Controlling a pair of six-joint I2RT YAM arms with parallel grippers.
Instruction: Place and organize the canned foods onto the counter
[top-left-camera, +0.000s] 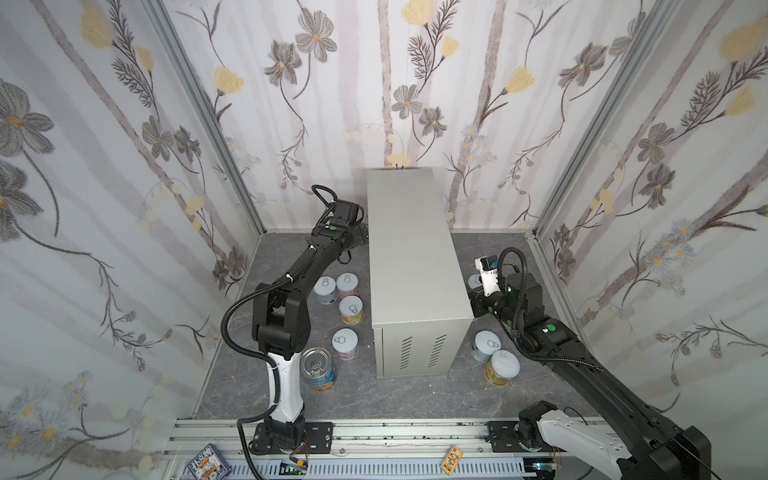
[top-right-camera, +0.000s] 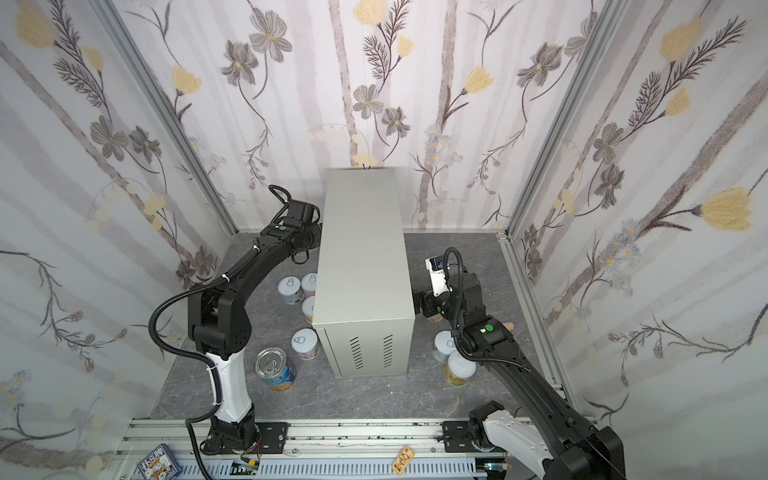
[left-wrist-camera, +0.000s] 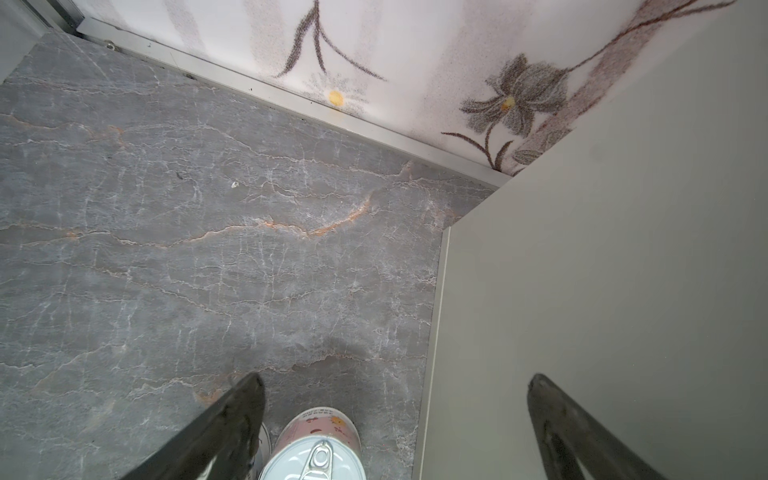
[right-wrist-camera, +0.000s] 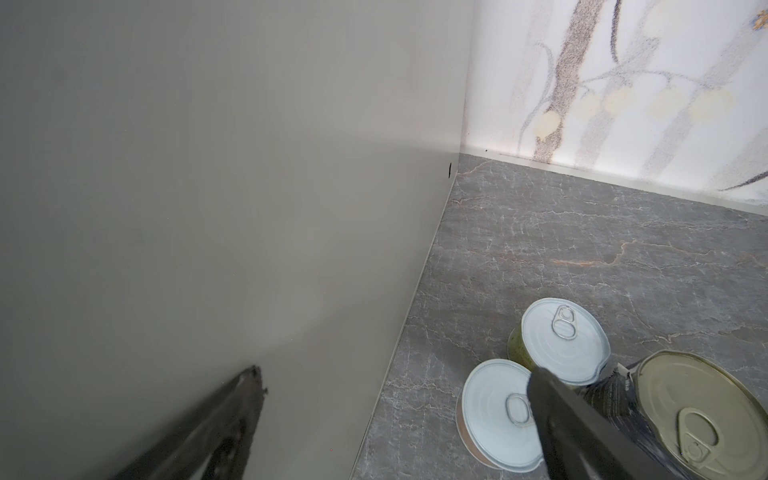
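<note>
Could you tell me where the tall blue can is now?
In both top views the tall blue can stands on the floor, left of the counter, between the left arm and a short pink can.

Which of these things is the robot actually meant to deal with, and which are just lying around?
For the job: the grey cabinet; the big blue can; the small white-lidded cans on the floor either side of the cabinet; the dark can.
Just lying about: the blue card box and the yellow tag, both on the front rail.
</note>
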